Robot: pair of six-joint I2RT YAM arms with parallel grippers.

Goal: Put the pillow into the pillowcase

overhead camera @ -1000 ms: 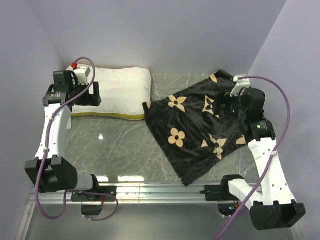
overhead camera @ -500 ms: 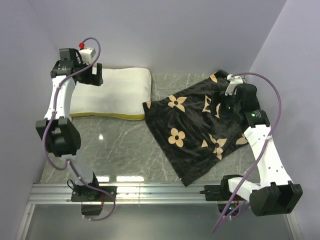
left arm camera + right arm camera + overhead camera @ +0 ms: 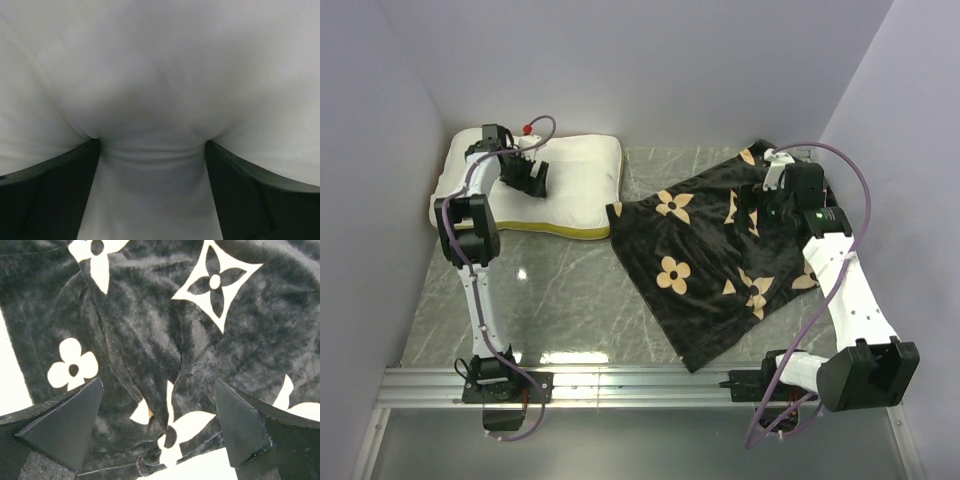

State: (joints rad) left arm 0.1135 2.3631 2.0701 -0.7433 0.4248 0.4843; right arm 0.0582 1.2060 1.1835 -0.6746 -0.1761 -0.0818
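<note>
The left arm is stretched far forward, the left gripper pressed, jaws spread, into the pillow at the far-left corner; the right gripper is held, jaws parted, above the pillowcase alongside

On my table the pillow lies in the far left corner. The pillowcase is spread to its right, and its left corner meets the pillow's near right corner. My left pincer is on the pillow's middle. My right pincer is over the far right part of the pillowcase.
</note>
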